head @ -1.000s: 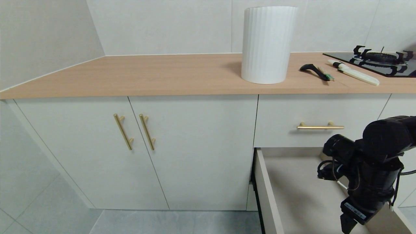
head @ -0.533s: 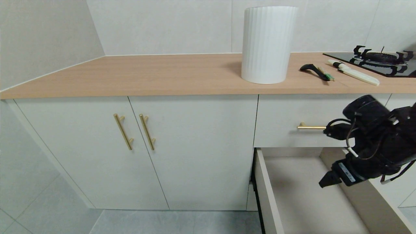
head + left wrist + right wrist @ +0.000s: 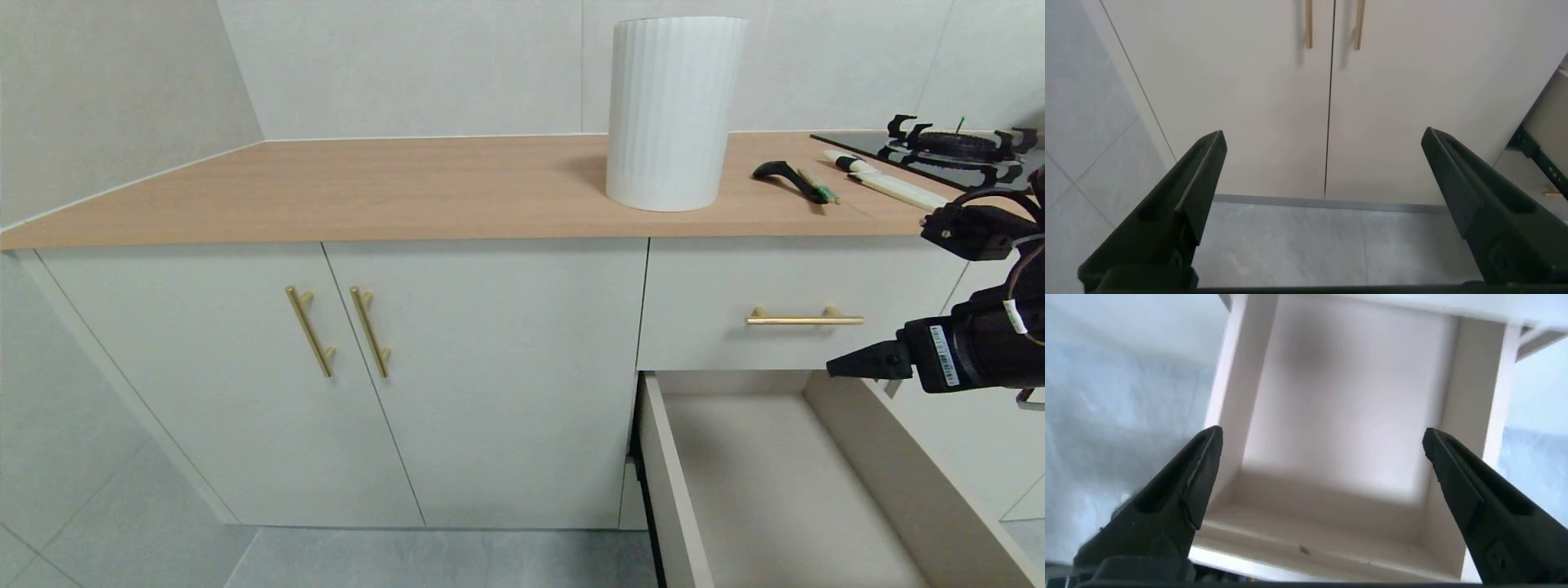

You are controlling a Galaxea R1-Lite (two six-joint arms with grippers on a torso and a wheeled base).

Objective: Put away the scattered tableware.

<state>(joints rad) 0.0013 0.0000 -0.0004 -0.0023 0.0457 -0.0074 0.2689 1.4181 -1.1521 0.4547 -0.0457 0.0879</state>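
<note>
Three utensils lie on the wooden counter [image 3: 408, 184] at the right: a black-handled tool [image 3: 785, 175], a thin green-tipped stick [image 3: 820, 189] and a white knife [image 3: 894, 188]. Below them a lower drawer [image 3: 767, 490] stands pulled out, its inside bare. My right gripper [image 3: 849, 365] hangs above the drawer's right side, below counter height, pointing left. In the right wrist view the right gripper [image 3: 1321, 437] is open with the drawer's floor [image 3: 1355, 400] between its fingers. My left gripper [image 3: 1323, 137] is open and faces the cabinet doors [image 3: 1331, 90] above the floor.
A tall white ribbed container [image 3: 671, 114] stands on the counter left of the utensils. A black gas hob [image 3: 955, 149] sits at the far right. The shut upper drawer has a gold handle [image 3: 804, 319]. Two cabinet doors with gold handles [image 3: 336, 331] fill the left.
My right arm has risen out of the open drawer and swung up and to the right, turning from pointing down to pointing left. Nothing on the counter has moved.
</note>
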